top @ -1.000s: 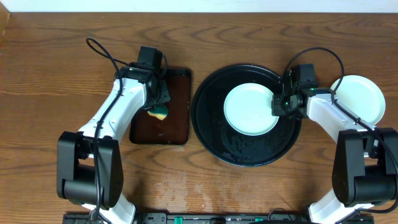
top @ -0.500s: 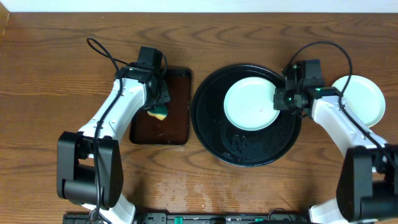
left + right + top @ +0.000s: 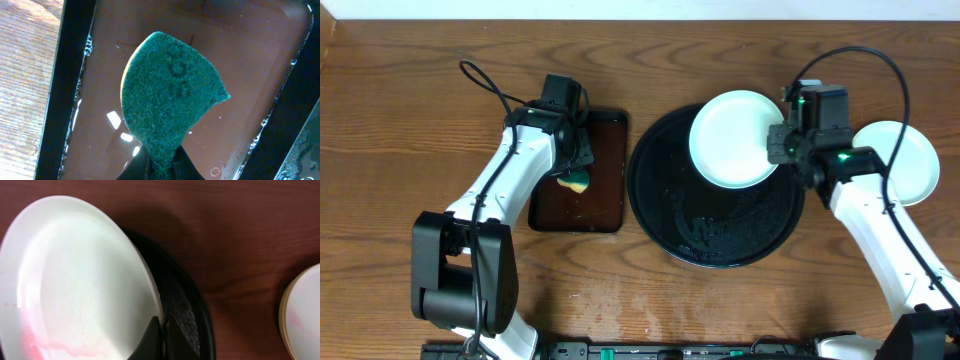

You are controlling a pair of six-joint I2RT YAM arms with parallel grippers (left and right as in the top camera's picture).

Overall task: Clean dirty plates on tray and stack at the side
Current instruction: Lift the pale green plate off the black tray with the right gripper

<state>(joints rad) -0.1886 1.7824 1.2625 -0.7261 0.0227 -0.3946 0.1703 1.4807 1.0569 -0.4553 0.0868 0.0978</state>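
A pale mint-white plate (image 3: 733, 138) hangs tilted over the far right part of the round black tray (image 3: 715, 250), off its floor. My right gripper (image 3: 782, 143) is shut on the plate's right rim. In the right wrist view the plate (image 3: 75, 280) shows a pink smear at its lower left, the gripper (image 3: 161, 341) pinches its edge, and the tray (image 3: 186, 315) lies beneath. My left gripper (image 3: 575, 165) is shut on a green and yellow sponge (image 3: 579, 183) over the brown tray. The left wrist view shows the sponge (image 3: 170, 100) fanning out from the gripper (image 3: 162, 169).
A white plate (image 3: 908, 160) lies on the wood tabletop right of the black tray; its edge (image 3: 306, 315) shows a yellowish rim below. The rectangular brown tray (image 3: 602, 205) holds shallow water (image 3: 240, 60). Bare wood table (image 3: 400, 120) lies to the left and front.
My right gripper has lifted the plate off the black tray's floor and carried it toward the tray's far right rim. The left arm and sponge have not moved.
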